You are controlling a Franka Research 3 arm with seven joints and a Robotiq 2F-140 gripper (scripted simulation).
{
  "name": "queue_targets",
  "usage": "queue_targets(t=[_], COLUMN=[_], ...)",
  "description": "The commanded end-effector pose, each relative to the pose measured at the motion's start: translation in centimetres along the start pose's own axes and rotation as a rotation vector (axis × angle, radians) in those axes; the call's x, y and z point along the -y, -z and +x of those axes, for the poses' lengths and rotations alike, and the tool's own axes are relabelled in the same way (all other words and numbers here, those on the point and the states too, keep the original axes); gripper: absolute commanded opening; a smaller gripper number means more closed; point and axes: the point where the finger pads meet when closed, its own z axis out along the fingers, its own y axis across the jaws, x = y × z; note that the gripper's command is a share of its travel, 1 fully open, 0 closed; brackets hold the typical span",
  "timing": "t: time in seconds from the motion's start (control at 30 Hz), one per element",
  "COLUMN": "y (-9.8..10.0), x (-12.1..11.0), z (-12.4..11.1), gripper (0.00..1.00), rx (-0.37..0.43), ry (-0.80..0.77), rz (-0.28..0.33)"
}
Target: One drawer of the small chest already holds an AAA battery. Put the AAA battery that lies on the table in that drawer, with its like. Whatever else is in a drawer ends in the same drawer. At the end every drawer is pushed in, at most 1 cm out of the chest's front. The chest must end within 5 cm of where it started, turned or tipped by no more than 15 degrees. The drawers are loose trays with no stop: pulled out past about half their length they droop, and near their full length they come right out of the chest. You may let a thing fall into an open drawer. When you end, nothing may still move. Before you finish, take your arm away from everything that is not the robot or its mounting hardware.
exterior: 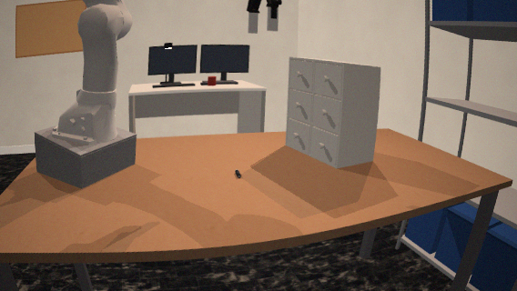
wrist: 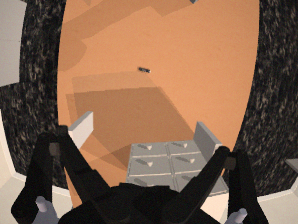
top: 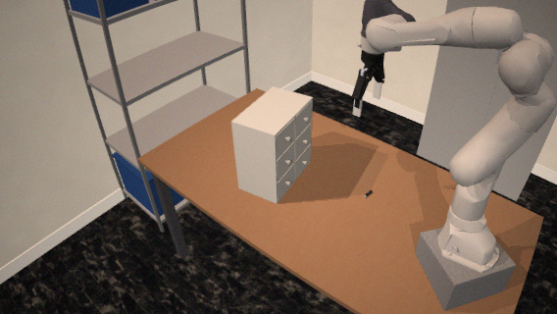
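The small white chest [top: 273, 143] stands on the brown table, with six drawers in two columns, all pushed in; it also shows in the exterior view [exterior: 333, 111] and in the wrist view [wrist: 165, 165]. A small dark AAA battery [top: 368, 193] lies on the table in front of the chest, also seen in the exterior view [exterior: 238, 174] and in the wrist view [wrist: 143, 68]. My gripper [top: 367, 94] hangs open and empty high above the table's far side, well above the chest; its fingertips show at the top of the exterior view [exterior: 260, 20].
The arm's grey base block [top: 463, 267] sits on the table's near right corner. A metal shelf rack [top: 157, 83] with blue bins stands behind the chest. A desk with two monitors [exterior: 197, 97] stands beyond the table.
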Motion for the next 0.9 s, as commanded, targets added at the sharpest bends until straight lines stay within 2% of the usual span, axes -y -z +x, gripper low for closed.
queue_targets(t=[0.0, 0.87], y=[-0.03, -0.02], x=[-0.1, -0.03], z=[0.08, 0.05], gripper=[1.0, 1.0], rx=[-0.005, -0.002], ry=[-0.029, -0.022], rz=[-0.004, -0.001])
